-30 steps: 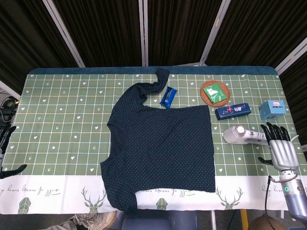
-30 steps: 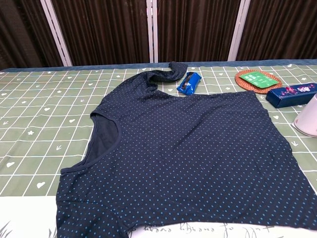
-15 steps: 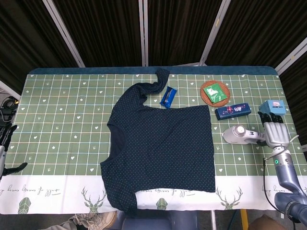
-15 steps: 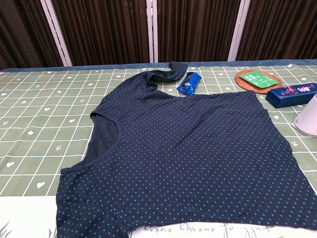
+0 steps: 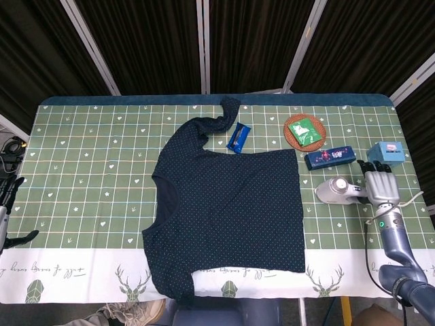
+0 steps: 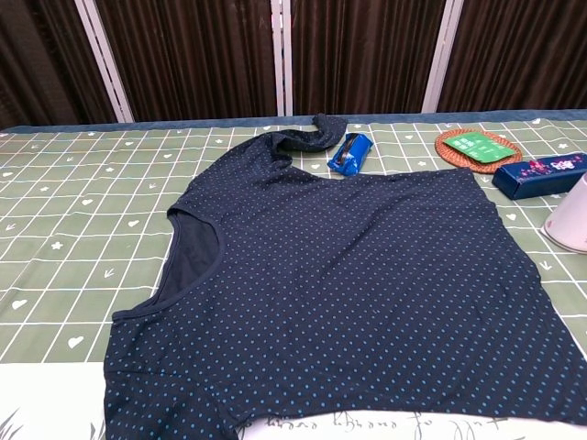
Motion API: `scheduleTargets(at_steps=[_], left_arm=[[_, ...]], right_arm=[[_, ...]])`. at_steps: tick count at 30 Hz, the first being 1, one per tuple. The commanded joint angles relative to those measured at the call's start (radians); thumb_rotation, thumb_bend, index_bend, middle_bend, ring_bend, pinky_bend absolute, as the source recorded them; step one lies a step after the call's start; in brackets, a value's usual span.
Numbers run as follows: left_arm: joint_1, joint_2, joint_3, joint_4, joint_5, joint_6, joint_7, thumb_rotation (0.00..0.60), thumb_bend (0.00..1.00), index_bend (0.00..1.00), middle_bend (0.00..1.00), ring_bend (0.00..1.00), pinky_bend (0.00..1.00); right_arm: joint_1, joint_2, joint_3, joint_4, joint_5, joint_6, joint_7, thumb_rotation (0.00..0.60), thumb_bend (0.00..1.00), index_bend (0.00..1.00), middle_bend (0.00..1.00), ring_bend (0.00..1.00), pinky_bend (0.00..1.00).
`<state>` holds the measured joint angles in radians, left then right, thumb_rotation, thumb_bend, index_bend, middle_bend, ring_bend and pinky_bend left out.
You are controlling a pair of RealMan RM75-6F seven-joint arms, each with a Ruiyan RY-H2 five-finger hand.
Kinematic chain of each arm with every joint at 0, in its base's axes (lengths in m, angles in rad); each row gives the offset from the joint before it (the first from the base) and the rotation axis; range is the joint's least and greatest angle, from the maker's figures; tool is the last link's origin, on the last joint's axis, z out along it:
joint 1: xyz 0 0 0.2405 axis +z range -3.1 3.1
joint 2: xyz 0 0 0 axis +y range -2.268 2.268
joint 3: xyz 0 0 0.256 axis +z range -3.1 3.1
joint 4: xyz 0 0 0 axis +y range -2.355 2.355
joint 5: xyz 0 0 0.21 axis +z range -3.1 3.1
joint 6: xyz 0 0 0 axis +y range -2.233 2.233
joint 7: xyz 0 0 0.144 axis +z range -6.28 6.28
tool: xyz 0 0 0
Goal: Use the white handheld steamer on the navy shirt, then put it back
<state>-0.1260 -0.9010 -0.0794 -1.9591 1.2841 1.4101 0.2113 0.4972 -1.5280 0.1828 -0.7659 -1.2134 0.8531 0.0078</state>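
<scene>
The navy shirt with small blue dots point(image 5: 230, 207) is lying spread flat across the middle of the desk covered in a green patterned cloth point(image 5: 95, 163), presumably smoothed out so the steamer can pass over it. The white handheld steamer point(image 5: 338, 191) is standing on its soleplate just right of the shirt's hem, its head pointing toward the fabric and its handle pointing toward the robot's right side, convenient for that arm to take. The right hand point(image 5: 378, 183) is sitting at the handle end, fingers over it; from the head view it appears to be closing on the handle, but I cannot tell whether the grasp is actually made. The steamer is not yet lifted. The left hand point(image 5: 7, 204) is waiting at the far left edge of the desk, fingers apart and holding nothing, well clear of the shirt.
</scene>
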Motion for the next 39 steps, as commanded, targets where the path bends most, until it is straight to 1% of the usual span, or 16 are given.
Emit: scheduleTargets(at_steps=[1, 2, 4, 6, 7, 9, 12, 16, 21, 26, 28, 33, 39], left_arm=[[-0.002, -0.002, -0.001, 0.001, -0.002, -0.002, 0.001, 0.6, 0.0, 0.0, 0.0, 0.0, 0.0], [-0.002, -0.002, -0.001, 0.002, -0.003, -0.003, 0.002, 0.6, 0.0, 0.0, 0.0, 0.0, 0.0], [-0.004, -0.004, 0.0, 0.003, -0.003, -0.004, 0.005, 0.6, 0.0, 0.0, 0.0, 0.0, 0.0], [-0.004, -0.005, 0.0, 0.003, -0.003, -0.005, 0.006, 0.6, 0.0, 0.0, 0.0, 0.0, 0.0], [-0.004, -0.006, 0.0, 0.004, -0.003, -0.005, 0.006, 0.6, 0.0, 0.0, 0.0, 0.0, 0.0], [-0.005, -0.006, 0.0, 0.004, -0.005, -0.006, 0.007, 0.6, 0.0, 0.0, 0.0, 0.0, 0.0], [-0.006, -0.007, -0.001, 0.005, -0.008, -0.006, 0.007, 0.6, 0.0, 0.0, 0.0, 0.0, 0.0], [-0.007, -0.008, -0.001, 0.007, -0.01, -0.008, 0.007, 0.6, 0.0, 0.0, 0.0, 0.0, 0.0], [-0.008, -0.008, -0.001, 0.007, -0.01, -0.01, 0.005, 0.6, 0.0, 0.0, 0.0, 0.0, 0.0], [-0.008, -0.005, -0.001, 0.006, -0.01, -0.01, 0.001, 0.6, 0.0, 0.0, 0.0, 0.0, 0.0], [-0.008, -0.004, -0.001, 0.006, -0.011, -0.01, -0.003, 0.6, 0.0, 0.0, 0.0, 0.0, 0.0], [-0.01, -0.001, -0.004, 0.007, -0.017, -0.015, -0.014, 0.6, 0.0, 0.0, 0.0, 0.0, 0.0], [-0.015, 0.001, -0.009, 0.012, -0.034, -0.026, -0.024, 0.6, 0.0, 0.0, 0.0, 0.0, 0.0]], right_arm=[[0.005, -0.008, 0.002, 0.008, -0.002, -0.005, 0.016, 0.6, 0.47, 0.19, 0.33, 0.19, 0.22], [0.006, -0.009, 0.001, 0.01, -0.004, -0.008, 0.021, 0.6, 0.49, 0.23, 0.36, 0.21, 0.25], [0.01, -0.011, -0.003, 0.012, -0.013, -0.017, 0.041, 0.6, 0.54, 0.32, 0.44, 0.29, 0.34], [0.014, -0.013, -0.01, 0.022, -0.027, -0.023, 0.063, 0.6, 0.59, 0.44, 0.54, 0.38, 0.48], [0.016, -0.016, -0.013, 0.028, -0.033, -0.024, 0.071, 0.6, 0.62, 0.49, 0.57, 0.41, 0.53], [0.02, -0.021, -0.019, 0.044, -0.049, -0.027, 0.101, 0.6, 0.67, 0.6, 0.63, 0.48, 0.64], [0.022, -0.034, -0.028, 0.074, -0.074, -0.015, 0.156, 0.6, 0.73, 0.71, 0.65, 0.53, 0.76], [0.021, -0.046, -0.042, 0.111, -0.115, 0.016, 0.249, 0.6, 0.78, 0.74, 0.65, 0.57, 0.84], [0.012, -0.054, -0.06, 0.152, -0.179, 0.107, 0.404, 0.6, 0.82, 0.75, 0.65, 0.58, 0.87], [0.013, -0.062, -0.057, 0.19, -0.228, 0.224, 0.576, 0.6, 0.84, 0.75, 0.65, 0.59, 0.88], [0.02, -0.058, -0.057, 0.184, -0.247, 0.264, 0.624, 0.6, 0.84, 0.75, 0.65, 0.59, 0.88], [0.05, -0.036, -0.058, 0.122, -0.291, 0.338, 0.649, 0.6, 0.85, 0.75, 0.65, 0.6, 0.88], [0.11, -0.012, -0.061, -0.017, -0.345, 0.37, 0.585, 0.6, 0.86, 0.75, 0.65, 0.6, 0.88]])
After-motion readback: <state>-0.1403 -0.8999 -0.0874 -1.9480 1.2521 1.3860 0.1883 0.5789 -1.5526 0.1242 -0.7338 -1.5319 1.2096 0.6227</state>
